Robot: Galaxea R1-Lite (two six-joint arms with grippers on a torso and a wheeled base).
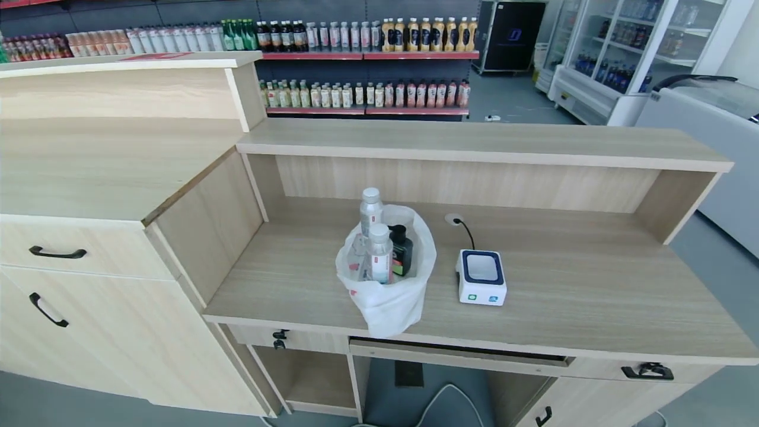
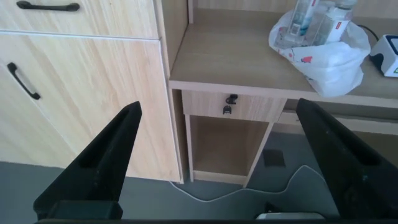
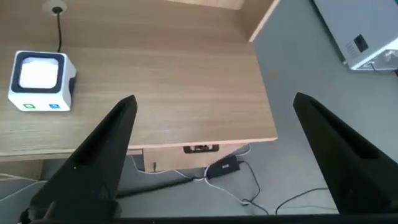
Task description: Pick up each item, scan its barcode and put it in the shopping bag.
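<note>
A white shopping bag [image 1: 386,293] stands on the wooden counter [image 1: 593,296] left of centre. In it are two clear bottles with white caps [image 1: 379,252] [image 1: 371,209] and a dark bottle with a black pump [image 1: 401,249]. The white scanner with a blue-rimmed window [image 1: 481,276] sits just right of the bag. My left gripper [image 2: 217,155] hangs open below counter height, off the counter's front left corner, with the bag [image 2: 323,50] up ahead of it. My right gripper [image 3: 214,162] is open in front of the counter's front right edge, with the scanner [image 3: 40,81] off to one side. Neither holds anything.
A tall cabinet with black handles [image 1: 56,254] stands left of the counter. A raised shelf [image 1: 474,142] runs along the counter's back. The scanner's black cable [image 1: 465,228] goes to a hole behind it. Cables lie on the floor [image 3: 249,186]. Store shelves of bottles and fridges stand beyond.
</note>
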